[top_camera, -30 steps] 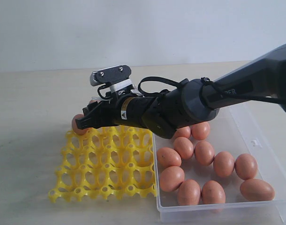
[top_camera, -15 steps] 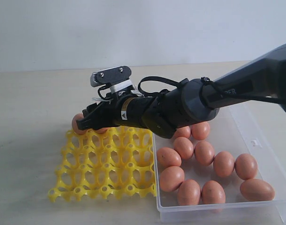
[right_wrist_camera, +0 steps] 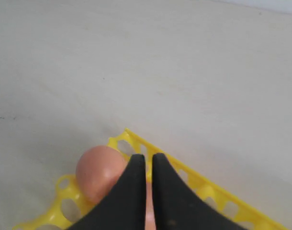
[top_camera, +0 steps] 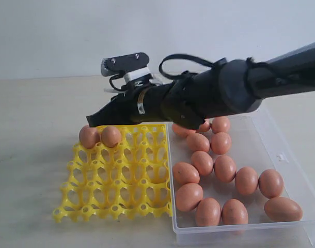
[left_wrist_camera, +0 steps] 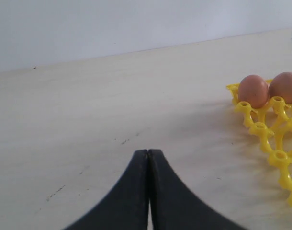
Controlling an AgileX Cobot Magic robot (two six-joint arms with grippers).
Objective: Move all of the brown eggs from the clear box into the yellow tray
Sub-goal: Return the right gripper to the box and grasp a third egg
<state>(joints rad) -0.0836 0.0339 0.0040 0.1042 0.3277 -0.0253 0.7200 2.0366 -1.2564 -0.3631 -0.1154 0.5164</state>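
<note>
Two brown eggs sit side by side in the far left cups of the yellow tray. Several more brown eggs lie in the clear box to the tray's right. My right gripper hovers just above and behind the two tray eggs, its fingers nearly together with nothing held. In the right wrist view the gripper is over one egg and the tray's rim. My left gripper is shut over bare table, with the tray and its eggs off to one side.
The pale table runs to a plain wall behind. The right arm reaches across the far end of the clear box. The box's latch tab sits on its right wall.
The right gripper let go of the egg it carried; that egg now rests in the cup beside the first. The gripper rose, drew back and closed.
</note>
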